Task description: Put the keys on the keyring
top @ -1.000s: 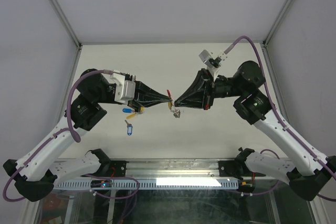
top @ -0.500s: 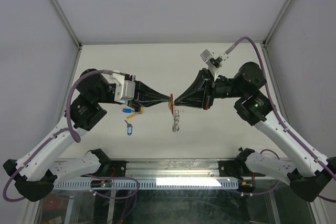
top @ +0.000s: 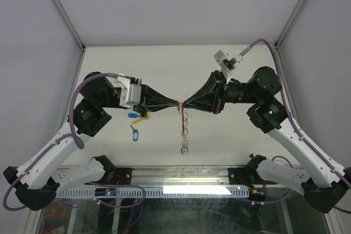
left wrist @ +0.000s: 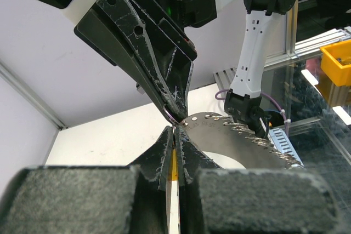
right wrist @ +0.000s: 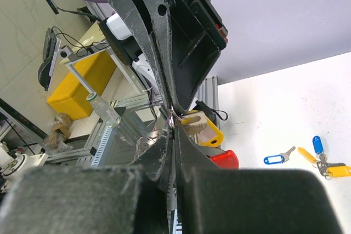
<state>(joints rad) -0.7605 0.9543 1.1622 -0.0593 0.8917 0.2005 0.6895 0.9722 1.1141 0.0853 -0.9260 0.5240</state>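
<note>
Both grippers are pressed shut and meet tip to tip above the middle of the table (top: pixel 164 64). The left gripper (top: pixel 176 103) reaches in from the left and the right gripper (top: pixel 186 104) from the right, their points touching or nearly so.

In the left wrist view, a thin yellow sliver sits clamped between the left gripper's fingers (left wrist: pixel 163 164). From the right wrist this shows as the yellow-tagged key (right wrist: pixel 203 130), just beside the two tips. A small wire loop sits right where the tips meet, but I cannot tell what the right gripper pinches.

The keyring (top: pixel 184 130) hangs straight down from that meeting point, clear of the table. Its red piece is at the top, close to the fingers, and its string of wire rings dangles below. Which tip carries it I cannot tell.

The loose keys (top: pixel 134 134), with blue and yellow tags, lie on the table below the left gripper, well apart from the keyring.
</note>
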